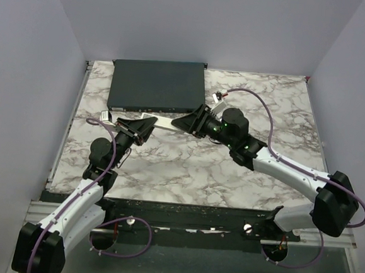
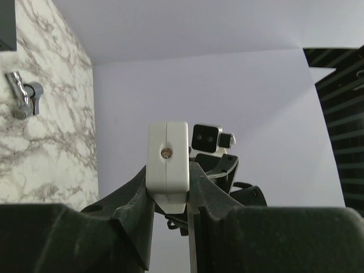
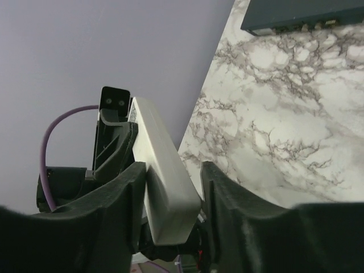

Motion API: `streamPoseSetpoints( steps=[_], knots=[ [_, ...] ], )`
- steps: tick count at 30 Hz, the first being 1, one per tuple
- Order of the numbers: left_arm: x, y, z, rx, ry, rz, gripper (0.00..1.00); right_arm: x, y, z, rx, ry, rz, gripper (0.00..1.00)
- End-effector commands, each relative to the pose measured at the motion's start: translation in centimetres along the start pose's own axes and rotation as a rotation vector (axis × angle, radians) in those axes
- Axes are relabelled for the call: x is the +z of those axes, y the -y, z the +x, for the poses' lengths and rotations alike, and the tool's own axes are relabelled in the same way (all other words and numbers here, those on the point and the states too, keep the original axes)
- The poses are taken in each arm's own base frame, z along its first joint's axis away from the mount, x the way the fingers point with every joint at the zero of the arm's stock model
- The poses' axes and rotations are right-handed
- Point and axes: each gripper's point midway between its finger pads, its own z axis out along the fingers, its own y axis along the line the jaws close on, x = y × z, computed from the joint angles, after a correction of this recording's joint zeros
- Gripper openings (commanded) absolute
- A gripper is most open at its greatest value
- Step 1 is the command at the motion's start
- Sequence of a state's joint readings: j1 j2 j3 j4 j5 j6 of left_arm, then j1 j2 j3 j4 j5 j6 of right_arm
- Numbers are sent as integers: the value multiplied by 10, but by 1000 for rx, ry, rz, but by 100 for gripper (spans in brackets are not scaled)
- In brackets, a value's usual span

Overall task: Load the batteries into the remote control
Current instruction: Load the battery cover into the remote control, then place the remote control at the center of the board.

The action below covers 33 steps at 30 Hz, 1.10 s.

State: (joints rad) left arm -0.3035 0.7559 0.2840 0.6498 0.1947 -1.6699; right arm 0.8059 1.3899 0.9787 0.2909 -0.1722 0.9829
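Observation:
The remote control (image 1: pixel 165 124), a slim white bar, hangs above the table between my two grippers. My left gripper (image 1: pixel 146 127) is shut on one end of it; in the left wrist view that white end (image 2: pixel 168 156) is pinched between both fingers of the left gripper (image 2: pixel 170 196). The other end (image 3: pixel 162 170) lies between the fingers of my right gripper (image 3: pixel 173 190). It leans on the left finger, with a thin gap at the right finger. The right gripper (image 1: pixel 183 122) stands open around it. The batteries show in the left wrist view.
A large flat dark-grey box (image 1: pixel 156 84) lies at the back of the marble table (image 1: pixel 186 168), just behind the grippers. Small white bits (image 1: pixel 220 100) sit right of the box. The small silvery batteries lie on the marble.

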Motion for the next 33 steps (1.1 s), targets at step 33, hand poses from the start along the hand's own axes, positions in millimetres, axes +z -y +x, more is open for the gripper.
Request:
streamPoseSetpoints(
  steps=[33],
  knots=[
    [-19,59,82,258,-480,333,0,-75,-47,1,-544,-55,-123,90]
  ],
)
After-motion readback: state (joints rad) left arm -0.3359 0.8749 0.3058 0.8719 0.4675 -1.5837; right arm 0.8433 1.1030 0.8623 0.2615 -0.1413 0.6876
